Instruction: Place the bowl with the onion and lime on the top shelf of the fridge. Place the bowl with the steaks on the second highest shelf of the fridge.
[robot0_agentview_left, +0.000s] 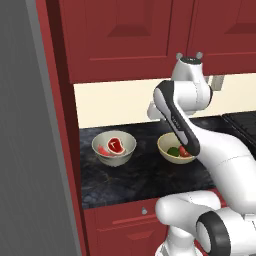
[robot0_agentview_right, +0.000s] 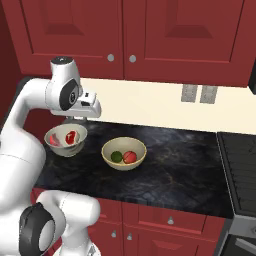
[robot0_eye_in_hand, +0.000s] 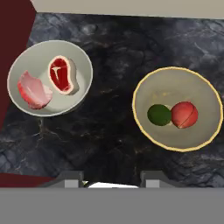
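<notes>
2 bowls: steaks grey; lime, onion yellow-rimmed.

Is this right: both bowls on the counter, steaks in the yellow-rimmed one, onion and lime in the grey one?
Bowls swapped. The hand view shows the steaks in the grey bowl, and the onion and lime in the yellow-rimmed bowl. Both bowls do sit on the counter.

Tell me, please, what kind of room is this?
Most likely a kitchen, a rendered one: red cabinets above a dark stone counter, a stove beside it, and two bowls of food, steaks and a lime.
</notes>
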